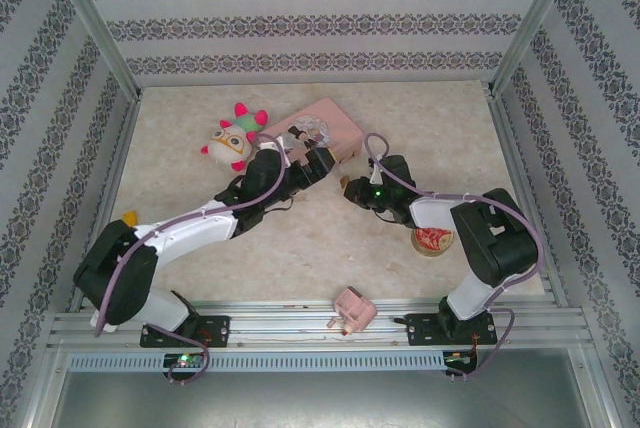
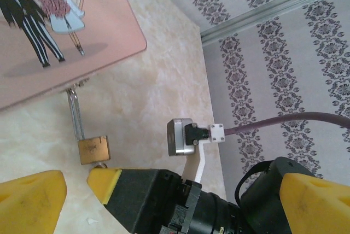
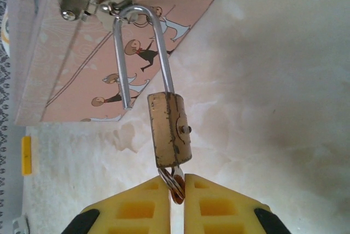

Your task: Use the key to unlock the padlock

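**Landmark.** The pink tin (image 1: 318, 120) lay on the table (image 1: 300, 258). All positions below are given relative to it.

**Padlock.** The padlock (image 3: 170, 130) was attached to the silver hasp (image 3: 117, 1) on the tin's near side. Its brass body was held up off the table just beside the tin. The shackle (image 3: 139, 31) passed through the hasp loop. In the right wrist view the shorter shackle leg ended free beside the top of the body and was not seated in it.

**Key.** The key (image 3: 174, 179) protruded from the end of the padlock farthest from the tin.

**Right tool.** The right tool (image 3: 176, 183) was clenched on the key. Its yellow pads (image 3: 219, 206) were pressed together with only the key head between them.

**Left tool.** The left tool (image 1: 320, 158) was released and gripped nothing. Its yellow fingers (image 2: 30, 204) were spread wide higher up than the right tool, just off the tin's near edge.

**Other items.** A plush toy (image 1: 232, 140) sat just beside the tin's left end. A pink plug (image 1: 352, 308) lay well apart from the tin, on the near side.
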### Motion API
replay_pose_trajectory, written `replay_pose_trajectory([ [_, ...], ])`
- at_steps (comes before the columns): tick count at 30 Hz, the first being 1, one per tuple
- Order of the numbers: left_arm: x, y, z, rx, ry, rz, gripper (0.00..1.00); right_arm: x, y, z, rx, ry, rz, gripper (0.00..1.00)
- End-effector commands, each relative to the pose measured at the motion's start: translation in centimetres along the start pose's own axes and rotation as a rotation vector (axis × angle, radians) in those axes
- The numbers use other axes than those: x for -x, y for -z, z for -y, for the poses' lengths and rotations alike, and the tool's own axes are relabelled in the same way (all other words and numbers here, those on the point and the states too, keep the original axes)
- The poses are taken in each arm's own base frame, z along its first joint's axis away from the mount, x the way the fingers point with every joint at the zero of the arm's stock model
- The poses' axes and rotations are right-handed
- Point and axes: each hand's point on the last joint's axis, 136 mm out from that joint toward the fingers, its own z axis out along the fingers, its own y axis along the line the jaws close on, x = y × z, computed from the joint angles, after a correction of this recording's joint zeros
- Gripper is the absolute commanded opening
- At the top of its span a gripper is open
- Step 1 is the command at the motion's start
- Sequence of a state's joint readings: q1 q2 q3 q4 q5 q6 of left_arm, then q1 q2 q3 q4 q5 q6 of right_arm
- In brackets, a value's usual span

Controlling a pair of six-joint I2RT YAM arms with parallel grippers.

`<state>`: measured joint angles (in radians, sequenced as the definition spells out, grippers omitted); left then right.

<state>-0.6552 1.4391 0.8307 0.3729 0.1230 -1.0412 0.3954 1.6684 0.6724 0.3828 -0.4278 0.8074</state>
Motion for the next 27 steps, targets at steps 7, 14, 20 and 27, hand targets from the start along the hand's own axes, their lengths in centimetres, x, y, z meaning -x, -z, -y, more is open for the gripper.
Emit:
replay_pose_trajectory([
  [7, 3.5, 4.4, -1.9, 0.140, -0.204, 0.171, 0.99, 1.1, -0.2, 0.2, -0.046, 0.026, 0.044, 0.18],
  [14, 6.5, 8.1, -2.8, 0.277, -0.338, 0.303, 0.99, 0.9, 0.9, 0.3, -0.063, 0.030, 0.058, 0.23],
  [20, 7.3, 9.2, -2.0, 0.295, -0.438, 0.310, 0.99, 0.7, 2.2, 0.4, -0.086, 0.035, 0.073, 0.26],
  [27, 7.6, 8.8, -1.7, 0.305, -0.480, 0.268, 0.99, 1.2, 4.3, 0.3, -0.177, 0.104, 0.095, 0.32],
])
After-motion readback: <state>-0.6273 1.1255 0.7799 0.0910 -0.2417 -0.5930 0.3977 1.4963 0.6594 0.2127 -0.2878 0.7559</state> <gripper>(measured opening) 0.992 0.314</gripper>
